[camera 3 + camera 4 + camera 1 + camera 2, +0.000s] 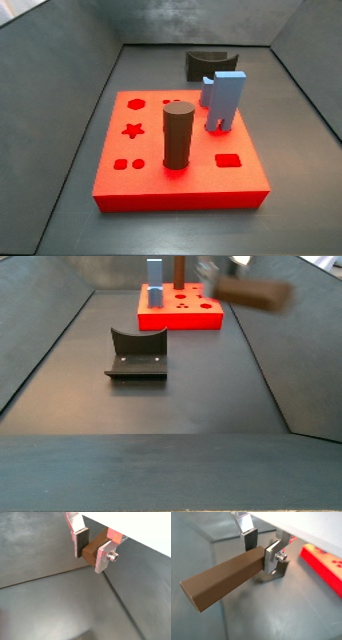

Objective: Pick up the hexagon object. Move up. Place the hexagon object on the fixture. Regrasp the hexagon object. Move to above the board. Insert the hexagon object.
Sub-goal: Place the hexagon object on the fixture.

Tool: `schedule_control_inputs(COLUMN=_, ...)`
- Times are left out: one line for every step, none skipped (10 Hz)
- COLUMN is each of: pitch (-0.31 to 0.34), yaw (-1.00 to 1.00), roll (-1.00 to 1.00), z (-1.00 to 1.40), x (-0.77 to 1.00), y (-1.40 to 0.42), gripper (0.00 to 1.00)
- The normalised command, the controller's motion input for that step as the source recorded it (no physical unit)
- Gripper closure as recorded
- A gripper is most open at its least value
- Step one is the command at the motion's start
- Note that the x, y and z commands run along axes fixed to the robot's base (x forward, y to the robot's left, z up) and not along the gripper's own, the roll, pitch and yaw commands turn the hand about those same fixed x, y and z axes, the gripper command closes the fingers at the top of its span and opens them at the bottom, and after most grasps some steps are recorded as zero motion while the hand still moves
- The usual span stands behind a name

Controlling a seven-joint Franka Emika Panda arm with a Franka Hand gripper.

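End effector (261, 546) gripping hexagon object (223, 578), fixture (136, 356) off to one side, side view only

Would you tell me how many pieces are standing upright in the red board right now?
3: the round peg near the board's middle, and the two light-blue blocks behind it. The hexagon object is in the gripper, off the board.

The gripper (263, 548), high above the floor with its brushed silver metal plates clamped on the matt, smooth brown plastic-looking hexagon object (224, 579), hangs over a dull dark grey floor (160, 406), where the fixture (136, 354) looks matt black and the board (181, 150) a smooth, bright red plastic.
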Motion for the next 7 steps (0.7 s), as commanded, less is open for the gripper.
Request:
schedule_control_inputs(pitch=0.090, yaw=-1.00, roll=0.22, z=0.44, x=1.00, y=-0.93, gripper=1.00)
schedule_control_inputs(pitch=0.132, yaw=-1.00, roll=0.24, z=0.41, x=1.00, y=-0.87, gripper=1.00)
schedule_control_inputs(pitch=0.191, yaw=-1.00, roll=0.25, z=0.38, x=1.00, y=-0.80, gripper=1.00)
schedule_control_inputs(pitch=0.221, yaw=-0.76, roll=0.21, z=0.34, x=1.00, y=-0.70, gripper=1.00)
schedule_control_inputs(pitch=0.238, yaw=-0.45, roll=0.14, z=0.28, x=1.00, y=-0.57, gripper=1.00)
schedule_control_inputs(pitch=0.242, yaw=-0.28, roll=0.12, z=0.24, x=1.00, y=-0.48, gripper=1.00)
schedule_control_inputs(pitch=0.230, yaw=-0.17, roll=0.10, z=0.19, x=1.00, y=-0.39, gripper=1.00)
